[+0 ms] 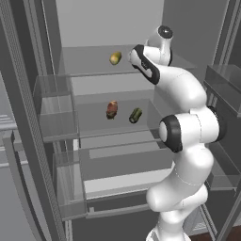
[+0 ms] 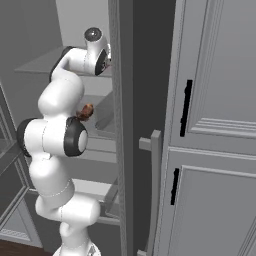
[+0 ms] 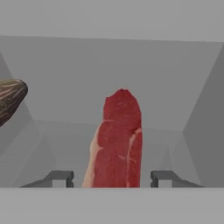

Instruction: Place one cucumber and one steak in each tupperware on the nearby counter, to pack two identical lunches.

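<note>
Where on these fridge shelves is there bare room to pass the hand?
Top shelf: bare left of the yellowish item. Middle shelf: bare left of the steak; tight between it and the cucumber. The gripper straddles another steak.

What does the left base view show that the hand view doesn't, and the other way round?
Left base view: the arm reaching to the upper shelf, with a lower steak and a dark cucumber on the shelf below. Hand view: an upright steak close up between the parted fingers. Shared, probably: the olive item on the upper shelf, likely the rounded end at the hand view's left edge.
</note>
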